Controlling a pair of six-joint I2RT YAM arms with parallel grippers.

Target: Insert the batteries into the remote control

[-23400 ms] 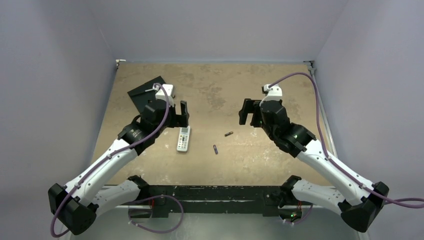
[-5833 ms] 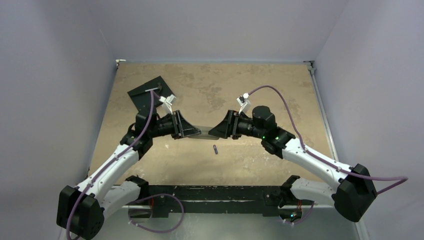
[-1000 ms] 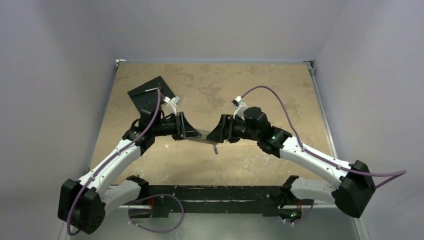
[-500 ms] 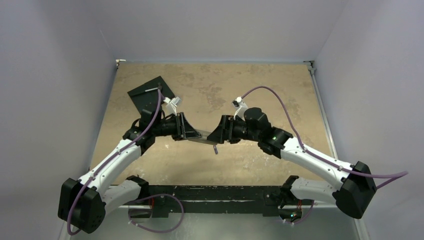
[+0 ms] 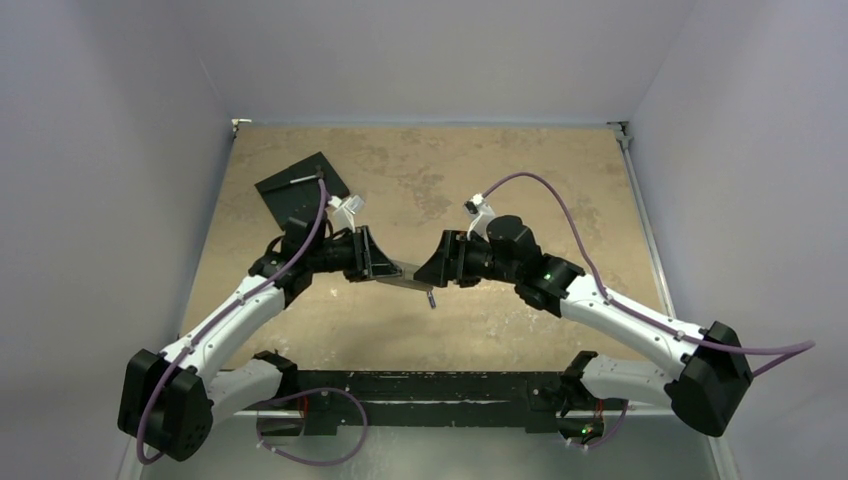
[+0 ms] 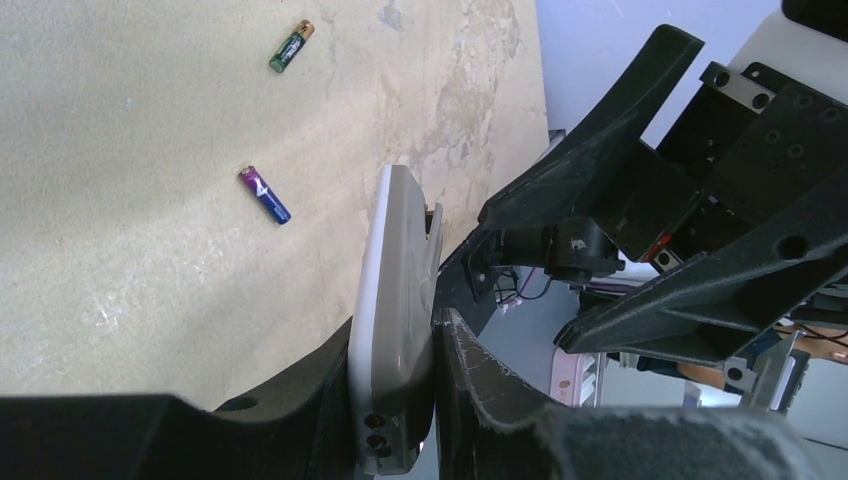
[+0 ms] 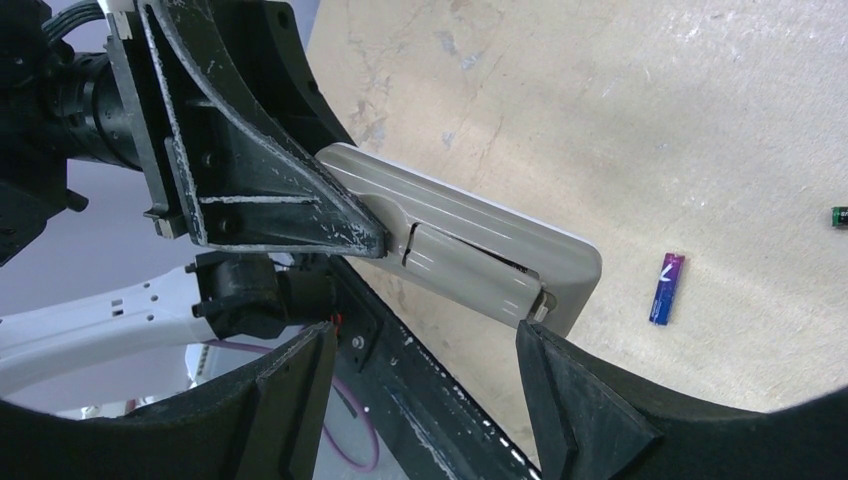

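My left gripper (image 5: 385, 268) is shut on the remote control (image 5: 405, 277) and holds it above the table's middle. In the left wrist view the remote control (image 6: 395, 300) stands edge-on between the jaws of the left gripper (image 6: 395, 350). The right wrist view shows its grey back (image 7: 470, 255), with a dark gap along the battery cover. My right gripper (image 7: 425, 340) is open and faces the remote's free end, one fingertip (image 7: 530, 345) close to that end. The two batteries lie on the table: a purple one (image 7: 667, 288) (image 6: 265, 194) and a gold-green one (image 6: 291, 46).
A black square slab (image 5: 300, 185) lies at the back left with a thin grey tool (image 5: 300, 181) on it. The black base rail (image 5: 430, 385) runs along the near edge. Grey walls close in both sides of the tan tabletop (image 5: 520, 160).
Long before, the remote lay on the table. It is now in the left gripper, lifted between the arms. Over the last second both arms have moved slightly.
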